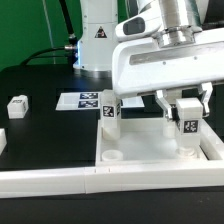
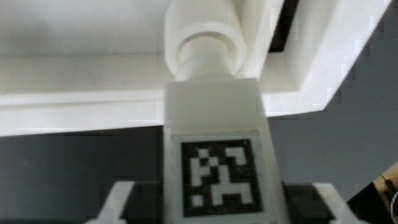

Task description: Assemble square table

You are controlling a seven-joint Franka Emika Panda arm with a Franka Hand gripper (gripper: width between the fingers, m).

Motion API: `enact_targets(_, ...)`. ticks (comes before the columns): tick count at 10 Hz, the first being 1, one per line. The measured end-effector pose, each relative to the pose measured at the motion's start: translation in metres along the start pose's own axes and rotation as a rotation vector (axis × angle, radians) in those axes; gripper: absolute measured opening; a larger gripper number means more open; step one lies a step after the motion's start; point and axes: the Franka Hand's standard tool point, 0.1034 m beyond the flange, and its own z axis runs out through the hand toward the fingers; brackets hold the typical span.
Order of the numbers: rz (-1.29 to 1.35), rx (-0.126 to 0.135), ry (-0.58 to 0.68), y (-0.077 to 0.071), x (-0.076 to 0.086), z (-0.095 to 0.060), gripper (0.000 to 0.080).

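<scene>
The white square table top [image 1: 150,148] lies flat at the front, with a round corner socket [image 1: 113,157] showing. One tagged white leg post [image 1: 110,115] stands upright at its far left corner. My gripper [image 1: 187,118] is shut on a second leg post [image 1: 188,128] and holds it upright on the top's right side. In the wrist view that leg post [image 2: 217,150] fills the middle between my fingers [image 2: 128,200], its far end against the table top [image 2: 89,85]. My gripper [image 2: 217,208] holds its upper end. Two loose leg posts [image 1: 18,103] lie on the black table at the exterior view's left.
The marker board [image 1: 85,100] lies flat behind the table top. A long white L-shaped rail [image 1: 50,182] runs along the front. The robot's base [image 1: 97,35] stands at the back.
</scene>
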Motion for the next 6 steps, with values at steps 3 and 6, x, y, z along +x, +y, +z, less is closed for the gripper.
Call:
enact_targets(3,-0.005,0.001,0.014,-0.0034,0.0008,0.001,0.0291)
enact_targets(6,-0.004,0.002,0.006,-0.0029,0.0011,0.0008,0.0291)
